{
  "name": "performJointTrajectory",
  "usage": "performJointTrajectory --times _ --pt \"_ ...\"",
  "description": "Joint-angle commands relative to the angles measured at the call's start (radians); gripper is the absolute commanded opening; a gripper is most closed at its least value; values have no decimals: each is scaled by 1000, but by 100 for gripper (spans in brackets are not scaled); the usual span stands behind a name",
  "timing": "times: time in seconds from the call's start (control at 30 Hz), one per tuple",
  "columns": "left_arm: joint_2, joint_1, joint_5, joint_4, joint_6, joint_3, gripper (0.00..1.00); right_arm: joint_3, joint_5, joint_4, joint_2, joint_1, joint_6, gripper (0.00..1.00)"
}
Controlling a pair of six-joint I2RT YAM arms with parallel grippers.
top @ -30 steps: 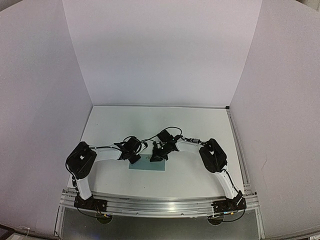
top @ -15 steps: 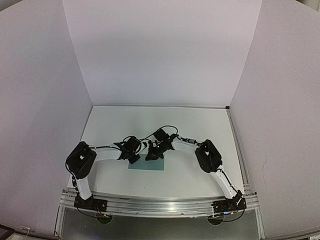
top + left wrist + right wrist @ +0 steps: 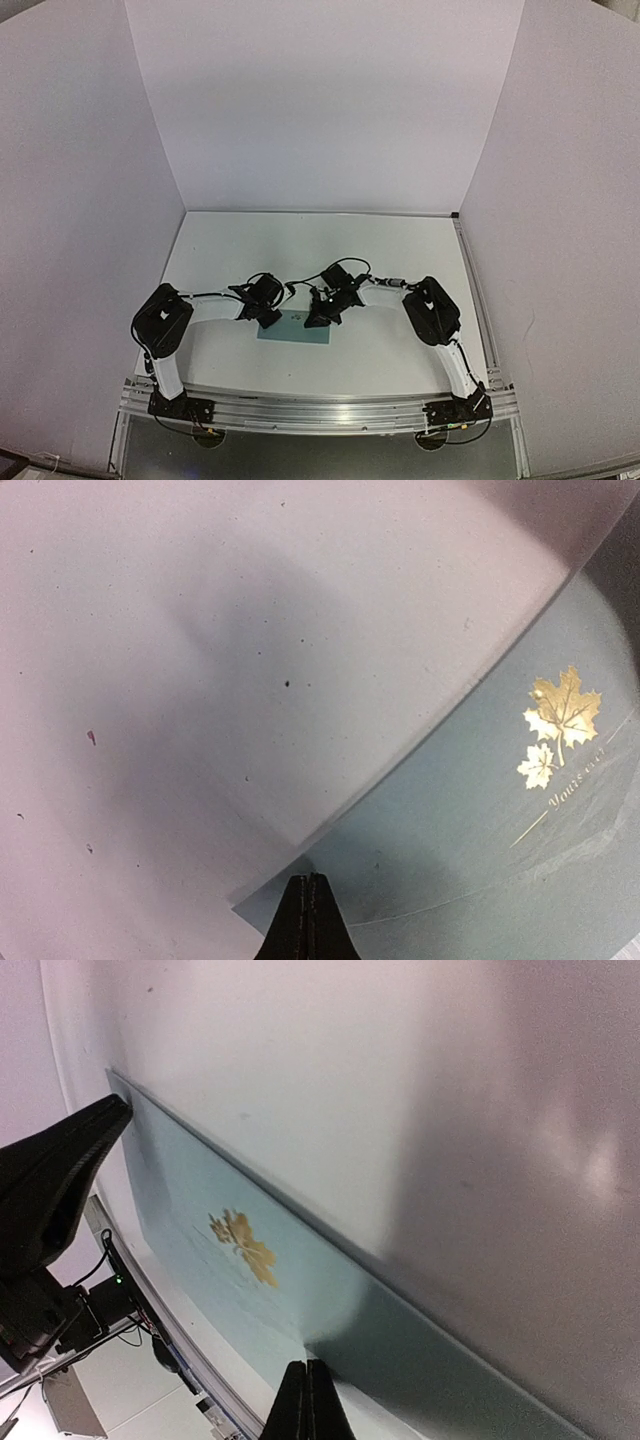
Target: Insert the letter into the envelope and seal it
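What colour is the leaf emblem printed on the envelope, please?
Gold: two maple leaves on the pale teal envelope, clearest in the left wrist view.

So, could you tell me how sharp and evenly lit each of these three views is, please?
Top external: even light, walls bowed by the wide lens, the pale teal paper envelope small. Left wrist: its gold maple-leaf print crisp, soft shadow across the white table. Right wrist: print blurred, bright glare patch on the table at right.
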Motion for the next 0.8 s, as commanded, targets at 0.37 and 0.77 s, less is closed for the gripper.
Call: performJointTrajectory --times 0.37,0.77 --pt "18 5 24 -174 -27 22 0 9 -58 -145 -69 -35 -140 0" --pt "18 5 9 -162 -27 25 0 29 -169 174 -36 -37 51 0"
